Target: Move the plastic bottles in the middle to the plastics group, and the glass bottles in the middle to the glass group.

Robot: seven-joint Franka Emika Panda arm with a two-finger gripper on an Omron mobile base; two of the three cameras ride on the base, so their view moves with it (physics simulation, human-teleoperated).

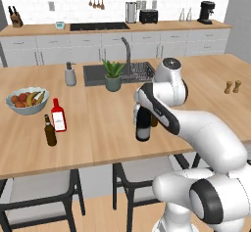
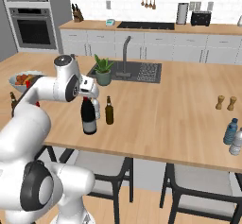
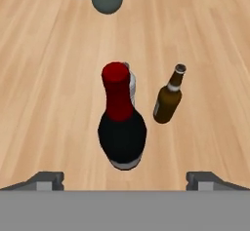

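The tall dark wine bottle (image 3: pixel 122 130) with a red neck stands upright mid-counter (image 1: pixel 143 127) (image 2: pixel 88 117). To its right is the small brown beer bottle (image 3: pixel 168 101) (image 2: pixel 109 110). A clear water bottle (image 3: pixel 131 85) (image 2: pixel 96 108) peeks out from behind the wine bottle, mostly hidden. My gripper (image 3: pixel 125 180) hangs open just above the wine bottle's neck, fingertips (image 3: pixel 47 180) wide apart and holding nothing. The glass group sits at the left: a red bottle (image 1: pixel 58 115) with a white label and a plain dark brown bottle (image 1: pixel 50 130). Two plastic bottles (image 2: pixel 232 136) stand at the far right edge.
A fruit bowl (image 1: pixel 27 101) and a grey soap dispenser (image 1: pixel 70 74) are near the glass group. A potted plant (image 1: pixel 113 76) and the sink (image 1: pixel 98 74) lie behind the bottles. Salt and pepper shakers (image 2: pixel 225 102) stand to the right. Chairs sit under the counter's near edge.
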